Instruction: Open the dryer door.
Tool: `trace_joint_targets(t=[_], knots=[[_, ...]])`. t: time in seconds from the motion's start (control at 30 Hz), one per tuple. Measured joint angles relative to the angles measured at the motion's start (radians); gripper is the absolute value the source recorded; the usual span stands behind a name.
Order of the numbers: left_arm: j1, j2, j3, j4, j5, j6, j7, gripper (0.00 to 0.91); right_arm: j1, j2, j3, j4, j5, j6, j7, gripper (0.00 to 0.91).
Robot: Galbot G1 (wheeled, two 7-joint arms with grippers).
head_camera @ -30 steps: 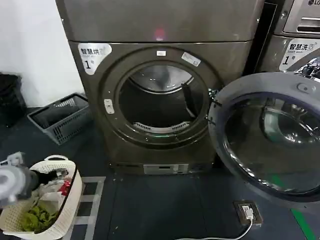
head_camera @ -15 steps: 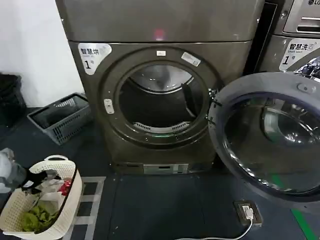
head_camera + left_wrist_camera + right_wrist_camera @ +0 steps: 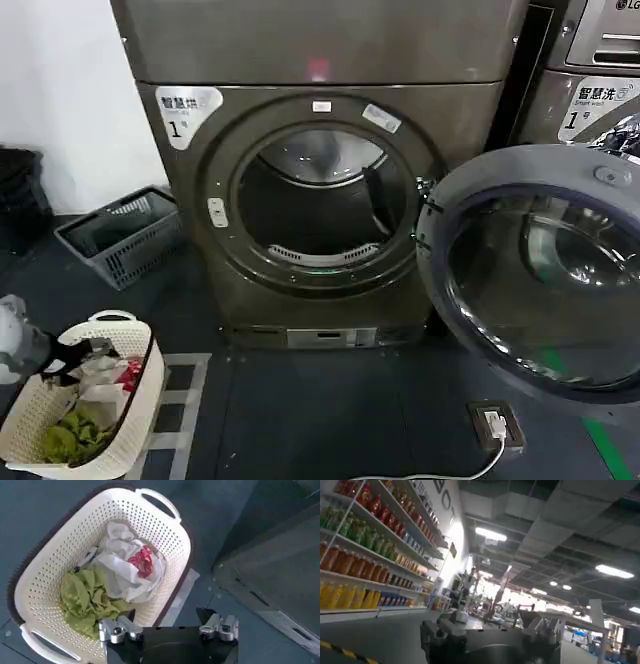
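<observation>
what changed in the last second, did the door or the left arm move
The left gripper drew back toward the robot's left and down over the white laundry basket; it holds nothing, with its fingers apart above the clothes. The dryer door stayed swung wide open to the right of the dryer, the drum opening exposed. The grey basket and the floor plug did not move.

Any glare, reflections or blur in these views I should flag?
Head view: the open dryer door glass mirrors the neighbouring machine's drum, a pink glow sits on the dryer top panel, and the left claw at the basket looks smeared. Right wrist view: ceiling lights blow out.
</observation>
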Motion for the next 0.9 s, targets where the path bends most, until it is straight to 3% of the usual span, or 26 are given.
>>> trace_joint_targets(t=[0.33,0.9], knots=[[-0.006,0.008,-0.003,0.027,0.014,0.0,0.0,0.907,0.001,0.004,0.001,-0.009,0.003,0.032,-0.021,0.907],[0.002,0.017,-0.009,0.048,0.042,0.0,0.018,0.907,0.002,0.004,0.001,-0.012,0.002,0.034,-0.021,0.907]])
